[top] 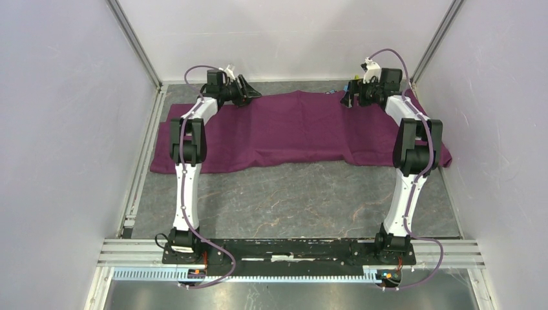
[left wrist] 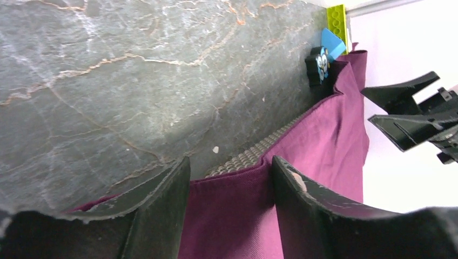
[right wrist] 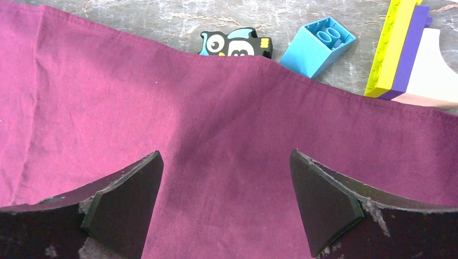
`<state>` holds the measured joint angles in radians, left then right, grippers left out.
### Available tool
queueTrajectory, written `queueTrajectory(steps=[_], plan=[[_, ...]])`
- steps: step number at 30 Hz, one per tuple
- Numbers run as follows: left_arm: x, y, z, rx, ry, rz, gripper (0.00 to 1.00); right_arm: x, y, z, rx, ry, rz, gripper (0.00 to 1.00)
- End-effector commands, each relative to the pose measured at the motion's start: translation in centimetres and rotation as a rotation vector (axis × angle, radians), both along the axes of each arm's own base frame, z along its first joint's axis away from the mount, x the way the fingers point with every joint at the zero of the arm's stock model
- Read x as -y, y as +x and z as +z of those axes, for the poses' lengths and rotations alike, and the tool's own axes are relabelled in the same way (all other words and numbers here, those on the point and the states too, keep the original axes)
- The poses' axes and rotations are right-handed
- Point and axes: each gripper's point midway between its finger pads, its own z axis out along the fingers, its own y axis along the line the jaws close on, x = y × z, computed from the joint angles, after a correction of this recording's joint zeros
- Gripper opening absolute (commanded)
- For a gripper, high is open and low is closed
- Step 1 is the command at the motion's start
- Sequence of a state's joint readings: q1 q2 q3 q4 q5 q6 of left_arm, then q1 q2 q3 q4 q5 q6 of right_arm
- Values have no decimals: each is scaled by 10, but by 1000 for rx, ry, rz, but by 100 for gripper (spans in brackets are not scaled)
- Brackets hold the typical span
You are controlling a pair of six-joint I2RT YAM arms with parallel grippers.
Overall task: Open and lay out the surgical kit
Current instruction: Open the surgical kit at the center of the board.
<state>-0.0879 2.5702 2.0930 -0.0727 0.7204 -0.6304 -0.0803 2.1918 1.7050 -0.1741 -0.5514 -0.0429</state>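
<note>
The plum-purple cloth (top: 291, 132) lies spread flat across the far half of the table. My left gripper (top: 249, 94) is at its far left edge. In the left wrist view this gripper (left wrist: 229, 168) is open, with the cloth's raised edge (left wrist: 237, 210) between the fingers. My right gripper (top: 349, 97) is at the far right edge. In the right wrist view it (right wrist: 227, 162) is open just above the flat cloth (right wrist: 216, 124). It also shows in the left wrist view (left wrist: 410, 116). The steel tray, instruments, packet and gauze are out of view.
A grey textured mat (left wrist: 254, 154) peeks from under the cloth's far edge. Beyond that edge lie an owl figure (right wrist: 235, 46), a blue block (right wrist: 318, 46), a yellow-green brick (right wrist: 391, 48) on a purple one (right wrist: 411, 48), and a white piece (right wrist: 435, 70). White walls enclose the table.
</note>
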Motion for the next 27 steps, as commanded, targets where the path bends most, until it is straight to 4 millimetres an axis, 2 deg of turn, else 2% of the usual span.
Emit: queueTrajectory(steps=[1, 9, 15, 27], plan=[[9, -11, 46, 55, -63, -72, 60, 5, 5, 27, 69, -42, -1, 94], [2, -12, 64, 101, -73, -83, 35, 10, -2, 18, 50, -85, 2, 95], [4, -11, 85, 139, -76, -102, 3, 11, -4, 16, 46, -100, 7, 95], [16, -24, 146, 277, -82, -218, 2, 17, -9, 30, 83, -155, 12, 95]])
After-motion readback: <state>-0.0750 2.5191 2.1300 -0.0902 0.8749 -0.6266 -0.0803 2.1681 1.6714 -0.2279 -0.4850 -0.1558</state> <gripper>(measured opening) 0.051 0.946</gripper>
